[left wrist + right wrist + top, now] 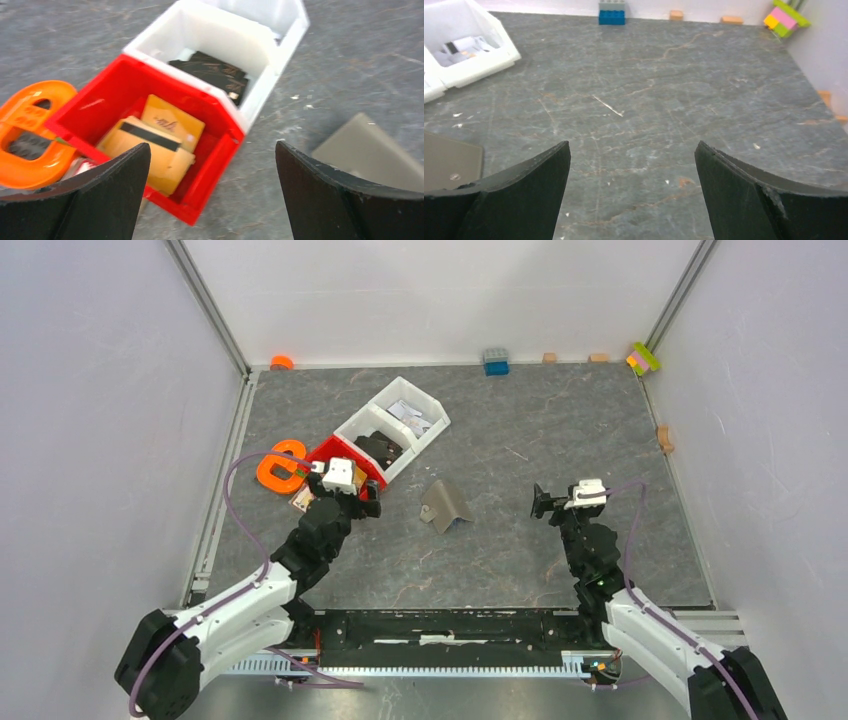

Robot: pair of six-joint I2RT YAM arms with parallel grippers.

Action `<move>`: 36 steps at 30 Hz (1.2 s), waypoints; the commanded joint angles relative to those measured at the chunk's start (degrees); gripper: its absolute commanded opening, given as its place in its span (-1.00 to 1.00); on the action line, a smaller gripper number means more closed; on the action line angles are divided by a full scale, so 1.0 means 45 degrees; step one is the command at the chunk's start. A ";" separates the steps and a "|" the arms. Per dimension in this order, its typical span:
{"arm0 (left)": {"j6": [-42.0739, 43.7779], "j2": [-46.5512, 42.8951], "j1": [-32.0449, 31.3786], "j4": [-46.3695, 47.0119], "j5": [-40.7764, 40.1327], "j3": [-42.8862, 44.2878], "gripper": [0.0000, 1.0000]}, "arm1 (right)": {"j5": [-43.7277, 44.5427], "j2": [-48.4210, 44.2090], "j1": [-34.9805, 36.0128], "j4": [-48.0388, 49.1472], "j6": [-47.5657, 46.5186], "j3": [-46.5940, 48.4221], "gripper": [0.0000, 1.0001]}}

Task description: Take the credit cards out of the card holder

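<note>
**Card holder.** We find the card holder [445, 506] near the centre of the bench [560, 430]. It stands on its two flap edges with the fold uppermost, like a tent. It lies between the two arms and touches neither.

**Left arm.** The left fingers [110, 200] are spread wide, with nothing between them. They hover at the near end of the red bin [338, 450]. This bin holds tan cards [165, 145], one of which has a dark stripe. An orange ring [281, 465] lies just beside the bin's left side.

**Bins.** Three bins stand in a row running away from the left arm: the red bin, the middle white bin [215, 37] and the far white bin [440, 420].
- The middle white bin holds dark flat items [215, 75].
- The far white bin holds the credit cards [408, 412]. They are whitish with small dark print, and we cannot tell how many there are.

**Right arm.** The right fingers [524, 200] are released wide and hold nothing. They hang over bare bench to the right of the card holder, apart from it. In the right wrist view, a corner of the card holder shows at the left edge.
</note>
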 commanded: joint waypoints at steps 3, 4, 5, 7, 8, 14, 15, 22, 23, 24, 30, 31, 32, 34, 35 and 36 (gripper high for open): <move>0.2393 0.0302 0.0283 0.1727 -0.2859 -0.0448 1.00 | 0.1454 -0.0253 -0.0293 0.0965 -0.1697 -0.1209 0.96; 0.2532 0.0340 0.0333 0.1711 -0.2960 -0.0461 1.00 | 0.1567 -0.0086 -0.0430 0.0939 -0.1941 -0.1141 0.96; 0.2690 0.0432 0.0396 0.1953 -0.3126 -0.0574 1.00 | 0.1669 0.0148 -0.0542 0.1047 -0.2156 -0.1122 0.96; 0.2905 0.0736 0.0651 0.2569 -0.3292 -0.0847 1.00 | 0.1685 0.0620 -0.0909 0.1532 -0.2529 -0.1233 0.96; 0.2875 0.0932 0.0846 0.2799 -0.3293 -0.0921 1.00 | 0.1664 0.0850 -0.1104 0.1838 -0.2667 -0.1328 0.96; 0.2148 0.2665 0.2410 0.4460 -0.2565 -0.1432 1.00 | 0.0804 0.2719 -0.2172 0.6085 -0.2988 -0.2754 0.96; 0.1940 0.2829 0.2698 0.4935 -0.2402 -0.1635 1.00 | 0.0421 0.3142 -0.2412 0.6894 -0.2969 -0.3018 0.96; 0.2003 0.3533 0.3780 0.6030 -0.1174 -0.1624 0.92 | -0.0786 0.5192 -0.2989 0.8357 -0.3498 -0.2844 0.96; 0.2017 0.3732 0.3880 0.6138 -0.0991 -0.1576 0.92 | -0.0740 0.5348 -0.2991 0.8620 -0.3594 -0.2878 0.96; 0.2080 0.3906 0.3951 0.6301 -0.0766 -0.1517 0.90 | -0.0639 0.5518 -0.3001 0.9061 -0.3688 -0.2939 0.96; 0.2482 0.4902 0.4356 0.7667 0.0051 -0.1414 0.86 | -0.0080 0.8374 -0.3092 1.2710 -0.4019 -0.3276 0.96; 0.2514 0.5018 0.4404 0.7893 0.0076 -0.1428 0.86 | 0.0376 0.9129 -0.3080 1.3896 -0.3972 -0.3435 0.96; 0.2551 0.5088 0.4459 0.8018 0.0203 -0.1451 0.85 | 0.0602 0.9489 -0.3058 1.4945 -0.3938 -0.3664 0.96; 0.2493 0.5156 0.4577 0.7989 0.0269 -0.1380 0.85 | 0.0990 0.9185 -0.3065 1.4482 -0.3654 -0.3704 0.96; 0.2463 0.5172 0.4612 0.7949 0.0314 -0.1356 0.84 | 0.1268 0.9115 -0.3061 1.3859 -0.3569 -0.3442 0.96; 0.2486 0.5174 0.4650 0.7846 0.0411 -0.1292 0.83 | 0.1679 0.9043 -0.3067 1.3018 -0.3431 -0.2971 0.96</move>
